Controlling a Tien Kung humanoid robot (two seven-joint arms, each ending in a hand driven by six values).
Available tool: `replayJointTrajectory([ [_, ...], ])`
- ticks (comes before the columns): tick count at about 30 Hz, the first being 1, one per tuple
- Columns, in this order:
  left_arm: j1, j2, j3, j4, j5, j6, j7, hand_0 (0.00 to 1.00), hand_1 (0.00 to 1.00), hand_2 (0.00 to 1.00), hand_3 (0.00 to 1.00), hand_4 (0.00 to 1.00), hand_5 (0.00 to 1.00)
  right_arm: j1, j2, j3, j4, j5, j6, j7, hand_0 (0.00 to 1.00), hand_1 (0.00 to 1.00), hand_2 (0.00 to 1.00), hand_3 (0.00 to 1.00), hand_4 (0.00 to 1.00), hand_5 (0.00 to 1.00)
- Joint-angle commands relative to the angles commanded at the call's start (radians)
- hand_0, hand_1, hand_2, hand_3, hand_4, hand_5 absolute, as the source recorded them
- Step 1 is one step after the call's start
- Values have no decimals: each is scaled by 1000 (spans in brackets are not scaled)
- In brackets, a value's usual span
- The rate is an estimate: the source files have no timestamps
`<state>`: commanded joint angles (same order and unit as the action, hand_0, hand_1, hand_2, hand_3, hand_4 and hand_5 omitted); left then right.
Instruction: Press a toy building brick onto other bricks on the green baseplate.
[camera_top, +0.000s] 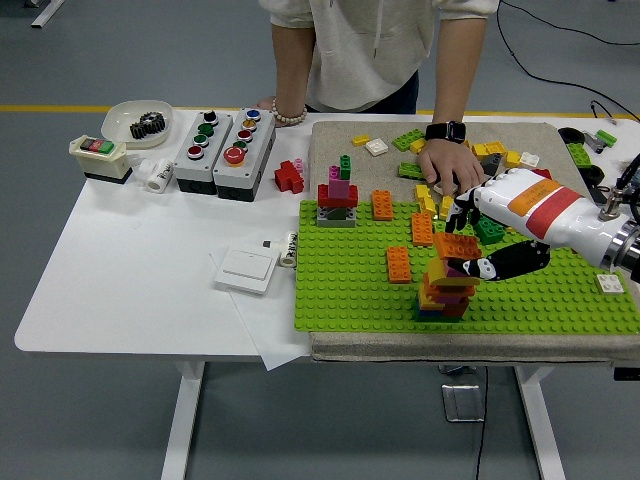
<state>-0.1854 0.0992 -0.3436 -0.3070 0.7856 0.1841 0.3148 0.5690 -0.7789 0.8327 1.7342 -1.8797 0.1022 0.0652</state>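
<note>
Robotics lab or test workshop, by the look of it. Grey industrial floor (120, 50) with a yellow marking line (100, 108) and loose black cables (560, 40). White tabletop (130, 290) laid out with test props: two grey push-button control boxes (222, 138), a rocker switch (98, 150), a wall switch plate (247, 267), a black gear (147, 124) in a white dish (125, 115).

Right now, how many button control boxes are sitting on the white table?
2, side by side at the table's far left-centre: the left button box with green and red buttons, and the right button box with a large red button. None seem hidden.
</note>
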Motion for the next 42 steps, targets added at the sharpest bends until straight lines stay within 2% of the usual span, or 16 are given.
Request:
replayJointTrajectory([
  [16, -7, 0, 7, 0, -11, 0, -2, 799, 770, 742, 585, 646, 661, 16, 28, -29, -42, 13, -11, 8, 544, 482, 532, 549, 786, 435],
  [29, -8, -1, 8, -1, -13, 1, -3, 800, 771, 741, 585, 646, 661, 5, 27, -27, -65, 11, -14, 10, 536, 482, 532, 551, 791, 441],
  [33, -8, -1, 10, 0, -16, 2, -4, 800, 771, 741, 585, 646, 661, -2, 25, -18, -65, 10, -20, 16, 536, 482, 532, 551, 791, 441],
  [37, -8, -2, 9, 0, -17, 3, -5, 800, 771, 744, 586, 645, 660, -12, 29, 14, -68, 26, -54, 30, 540, 482, 532, 555, 791, 441],
  [42, -7, -2, 8, 1, -15, 3, -5, 801, 772, 744, 586, 647, 661, -28, 21, 61, -55, 43, -69, 38, 553, 492, 546, 571, 796, 440],
])
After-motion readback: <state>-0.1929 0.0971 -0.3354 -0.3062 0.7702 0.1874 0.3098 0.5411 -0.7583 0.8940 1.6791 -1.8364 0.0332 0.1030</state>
